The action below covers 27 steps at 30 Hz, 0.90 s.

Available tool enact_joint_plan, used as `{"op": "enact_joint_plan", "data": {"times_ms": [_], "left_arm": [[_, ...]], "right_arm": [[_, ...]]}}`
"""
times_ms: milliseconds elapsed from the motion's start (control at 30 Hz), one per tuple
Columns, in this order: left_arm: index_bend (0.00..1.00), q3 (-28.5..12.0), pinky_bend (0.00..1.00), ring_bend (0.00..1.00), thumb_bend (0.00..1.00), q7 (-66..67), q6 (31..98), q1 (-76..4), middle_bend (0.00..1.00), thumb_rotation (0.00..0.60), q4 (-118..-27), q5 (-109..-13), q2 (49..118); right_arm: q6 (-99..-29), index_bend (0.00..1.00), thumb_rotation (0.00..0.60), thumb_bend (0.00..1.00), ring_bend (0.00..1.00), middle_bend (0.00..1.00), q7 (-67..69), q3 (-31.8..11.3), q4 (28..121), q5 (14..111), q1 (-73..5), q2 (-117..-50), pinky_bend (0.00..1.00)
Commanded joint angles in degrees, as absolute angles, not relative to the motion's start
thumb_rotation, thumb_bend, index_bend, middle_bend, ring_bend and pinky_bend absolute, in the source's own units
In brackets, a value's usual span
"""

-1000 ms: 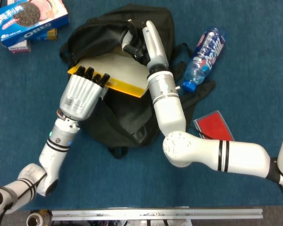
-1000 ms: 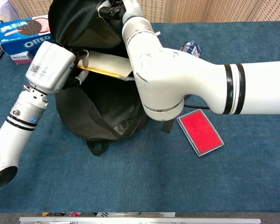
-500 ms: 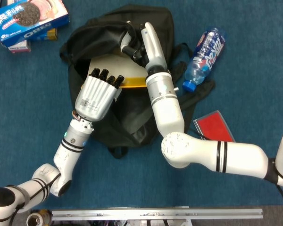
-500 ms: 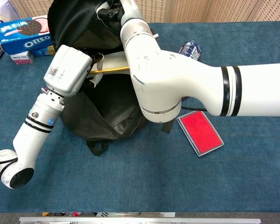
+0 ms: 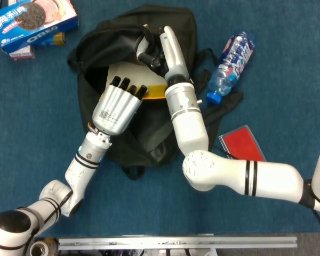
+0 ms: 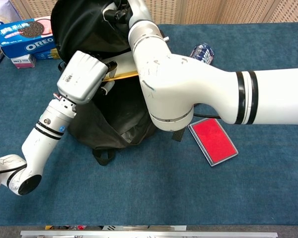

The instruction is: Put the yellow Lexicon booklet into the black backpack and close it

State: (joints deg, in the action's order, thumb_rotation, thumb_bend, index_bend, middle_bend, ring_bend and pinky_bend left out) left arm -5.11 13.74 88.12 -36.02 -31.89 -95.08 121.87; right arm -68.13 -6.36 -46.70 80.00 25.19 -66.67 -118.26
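Note:
The black backpack (image 5: 144, 133) lies on the blue table, its mouth open toward the near side. The yellow Lexicon booklet (image 5: 156, 91) sticks partly into that mouth, pale face up, only a strip of yellow edge showing. My left hand (image 5: 116, 109) grips the booklet's near edge, dark fingertips curled over it; the chest view shows the left hand (image 6: 83, 77) with the booklet (image 6: 120, 64) beside it. My right hand (image 5: 159, 50) holds the backpack's upper flap (image 6: 84, 25) lifted at the far side.
A blue Oreo box (image 5: 32, 21) sits far left over a smaller box. A water bottle (image 5: 232, 64) lies right of the backpack. A red card (image 5: 244, 141) rests on the cloth near my right forearm.
My left hand has pushed the booklet rightward and deeper into the backpack; far less yellow shows now. The right hand has held the flap almost still.

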Motion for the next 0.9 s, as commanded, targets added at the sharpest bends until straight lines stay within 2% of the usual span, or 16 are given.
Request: {"op": "enact_joint_plan", "data": {"times_ms": [33, 433, 533, 767, 900], "left_arm": [[0.8, -5.13, 0.68, 0.62, 0.36, 13.34, 88.43, -37.05, 0.83, 0.6, -30.6, -95.4, 122.39], [0.8, -4.08, 0.68, 0.62, 0.35, 13.15, 87.87, -36.92, 0.83, 0.6, -27.79, -94.87, 123.42], [0.74, -4.27, 0.68, 0.61, 0.34, 13.3, 88.07, -36.59, 0.81, 0.6, -27.79, -94.31, 123.85], [0.55, -5.5, 0.68, 0.55, 0.16, 15.36, 89.19, -34.79, 0.7, 0.6, -31.36, -92.26, 123.25], [0.47, -5.57, 0.67, 0.52, 0.14, 18.44, 89.96, -33.49, 0.66, 0.6, -35.77, -91.75, 121.62]], "right_arm": [[-68.14, 0.74, 0.6, 0.86, 0.66, 0.66, -6.36, -46.66, 79.99, 25.25, -66.67, -118.32, 0.88], [-68.14, 0.74, 0.6, 0.86, 0.66, 0.66, -6.27, -46.84, 80.42, 25.22, -66.4, -118.19, 0.88], [-68.18, 0.74, 0.6, 0.86, 0.66, 0.66, -6.33, -46.7, 80.35, 25.25, -66.26, -118.13, 0.88], [-68.05, 0.74, 0.6, 0.86, 0.66, 0.66, -6.43, -46.44, 80.63, 25.25, -65.68, -117.69, 0.88], [-67.79, 0.74, 0.6, 0.86, 0.67, 0.66, -6.45, -46.32, 80.71, 25.16, -65.31, -117.36, 0.88]]}}
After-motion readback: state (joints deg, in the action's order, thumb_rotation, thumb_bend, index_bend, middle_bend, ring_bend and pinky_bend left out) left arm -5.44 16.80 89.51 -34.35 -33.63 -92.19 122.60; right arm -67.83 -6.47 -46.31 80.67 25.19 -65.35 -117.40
